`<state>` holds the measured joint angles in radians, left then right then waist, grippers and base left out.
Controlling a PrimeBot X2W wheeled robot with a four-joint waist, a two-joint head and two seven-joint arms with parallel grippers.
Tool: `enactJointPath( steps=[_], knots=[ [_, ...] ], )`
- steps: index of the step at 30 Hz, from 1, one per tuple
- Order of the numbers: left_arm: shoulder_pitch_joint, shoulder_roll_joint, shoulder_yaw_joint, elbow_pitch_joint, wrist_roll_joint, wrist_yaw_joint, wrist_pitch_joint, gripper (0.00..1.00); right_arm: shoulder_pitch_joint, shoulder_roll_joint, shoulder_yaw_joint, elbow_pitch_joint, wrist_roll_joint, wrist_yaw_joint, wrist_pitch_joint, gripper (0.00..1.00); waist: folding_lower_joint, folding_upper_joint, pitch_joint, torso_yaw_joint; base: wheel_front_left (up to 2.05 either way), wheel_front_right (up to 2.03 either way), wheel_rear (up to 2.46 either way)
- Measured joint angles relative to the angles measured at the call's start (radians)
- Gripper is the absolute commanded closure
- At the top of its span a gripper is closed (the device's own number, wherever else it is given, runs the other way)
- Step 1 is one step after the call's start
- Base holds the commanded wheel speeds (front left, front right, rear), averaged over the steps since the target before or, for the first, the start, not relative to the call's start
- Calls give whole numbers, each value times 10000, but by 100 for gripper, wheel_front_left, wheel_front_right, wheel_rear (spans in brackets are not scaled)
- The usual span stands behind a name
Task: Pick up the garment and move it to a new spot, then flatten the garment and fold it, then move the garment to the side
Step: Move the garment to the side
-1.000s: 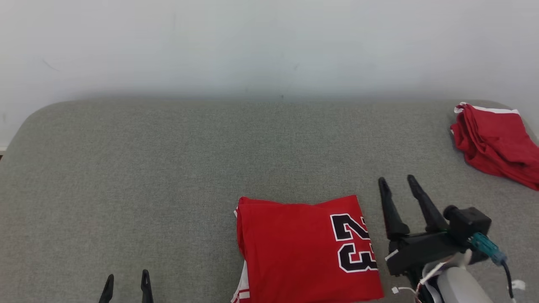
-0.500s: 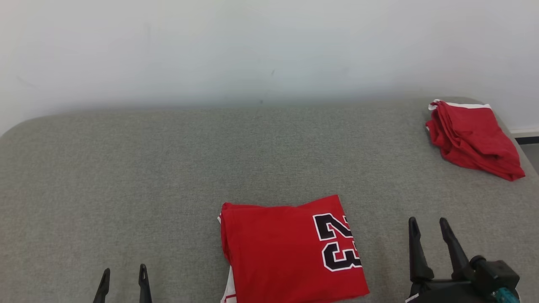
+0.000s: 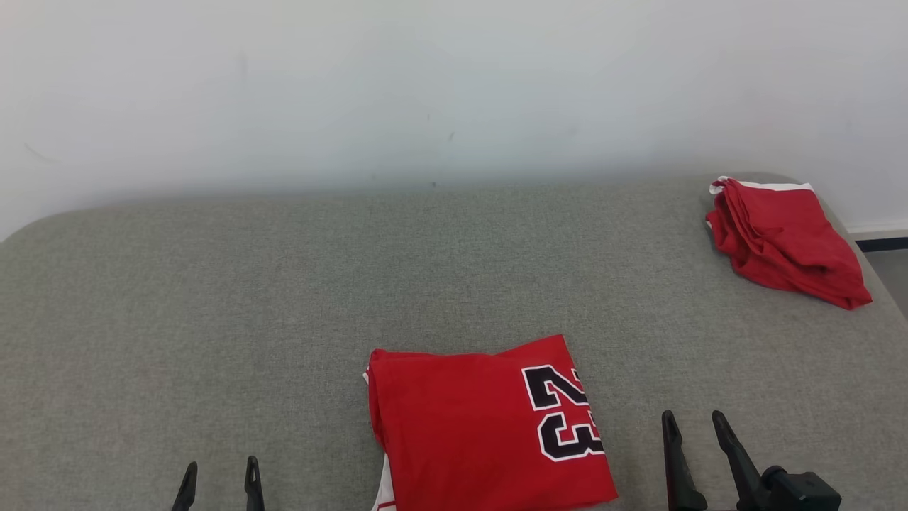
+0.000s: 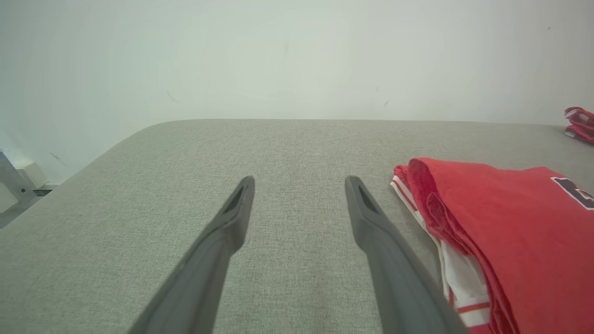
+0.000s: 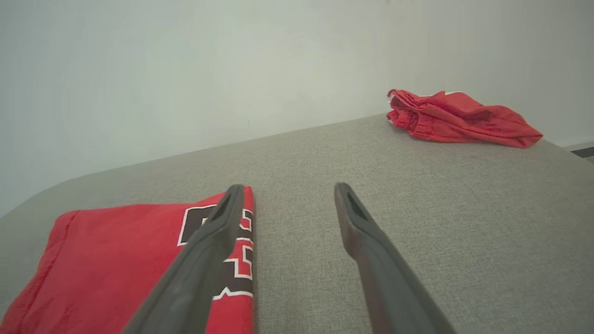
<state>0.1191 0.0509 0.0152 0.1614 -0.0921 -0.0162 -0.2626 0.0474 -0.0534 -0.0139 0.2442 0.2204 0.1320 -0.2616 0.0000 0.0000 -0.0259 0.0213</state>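
Backing off the folded jersey point(image 3: 468, 426), the right fingers point(image 3: 675, 454) gaped empty like the left fingers point(image 3: 253, 482); folding looked done.

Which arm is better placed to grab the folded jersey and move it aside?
Right, probably. The right gripper, fingers open, sits just beside the numbered edge of the folded jersey; the left gripper stands farther from the opposite edge.

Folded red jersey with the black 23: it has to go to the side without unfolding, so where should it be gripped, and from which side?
Probably both side edges of the folded red jersey: left gripper from the left onto the thick, rounded fold, right gripper from the right beside the numerals. It lies flat in layers, so pinching through the whole stack should keep it folded.
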Motion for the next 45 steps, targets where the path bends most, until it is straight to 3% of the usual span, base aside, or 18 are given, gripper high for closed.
enactJointPath(
  steps=[45],
  knots=[
    [37, 0, -59, 188, 25, 44, 0, 0, -11, 19, 265, 215, 38, 0, 0, 0, 1, 0, -53, 123, 0, 0, 0]
  ],
)
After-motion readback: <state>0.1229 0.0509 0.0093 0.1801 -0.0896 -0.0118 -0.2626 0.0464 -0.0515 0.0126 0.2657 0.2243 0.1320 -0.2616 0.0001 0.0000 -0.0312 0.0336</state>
